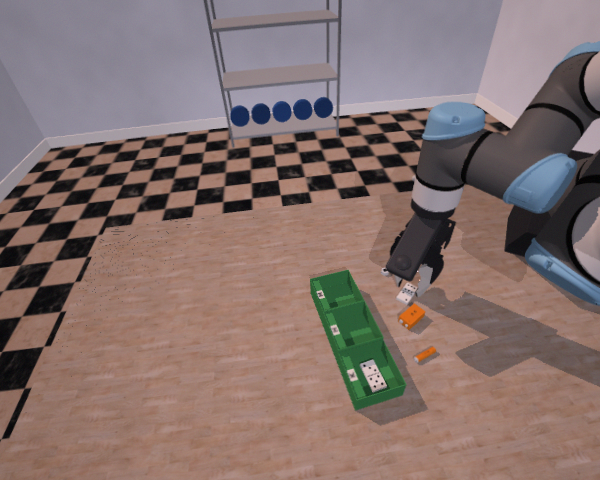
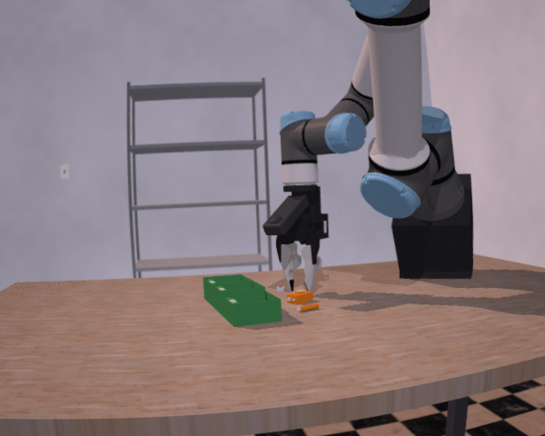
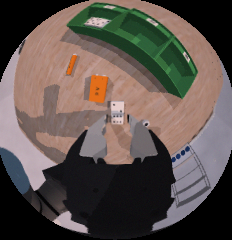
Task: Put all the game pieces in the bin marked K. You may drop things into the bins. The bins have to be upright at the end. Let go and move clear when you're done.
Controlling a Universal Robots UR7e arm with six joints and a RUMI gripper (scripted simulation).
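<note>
A white domino (image 1: pixel 405 293) lies on the table just right of the green three-compartment bin (image 1: pixel 356 338). My gripper (image 1: pixel 412 289) is low over it, its fingers partly open on either side of the domino; in the wrist view the domino (image 3: pixel 116 112) lies just past the fingertips. A second domino (image 1: pixel 373 375) lies in the bin's nearest compartment. A small white die (image 1: pixel 385 272) sits on the table beside the gripper and shows in the wrist view (image 3: pixel 145 123). The bin's labels are too small to read.
An orange block (image 1: pixel 412 315) lies close in front of the domino, and an orange cylinder (image 1: pixel 425 354) lies farther forward. The bin's other two compartments look empty. A metal shelf (image 1: pixel 274 67) with blue discs stands on the floor behind.
</note>
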